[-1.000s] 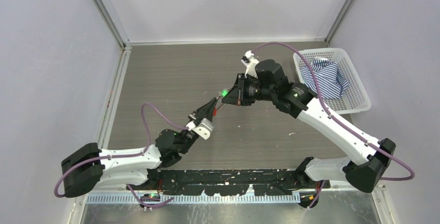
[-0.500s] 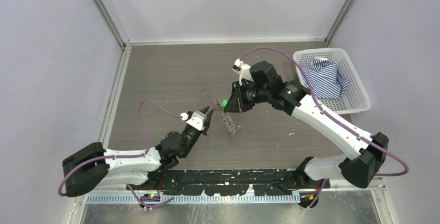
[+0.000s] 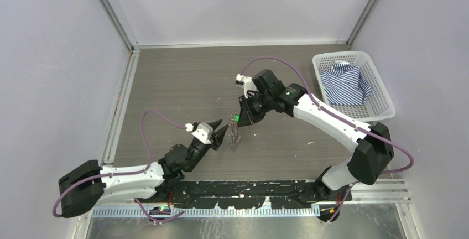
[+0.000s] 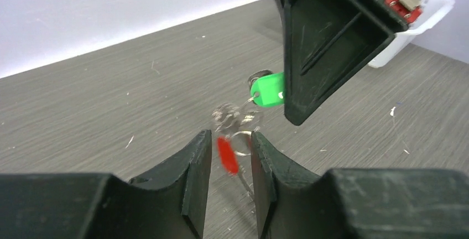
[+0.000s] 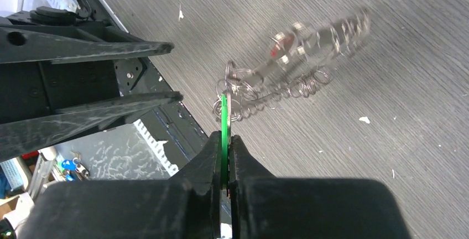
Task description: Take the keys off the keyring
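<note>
Over the grey wood-grain worktop, both arms have swung nearer their bases. The left pincer, closed at the bunch 1 second ago, now has its fingers apart, just beside it. The right pincer clamps the flat green plastic head. Blurred silvery keys and the thin wire keyring dangle below.
</note>
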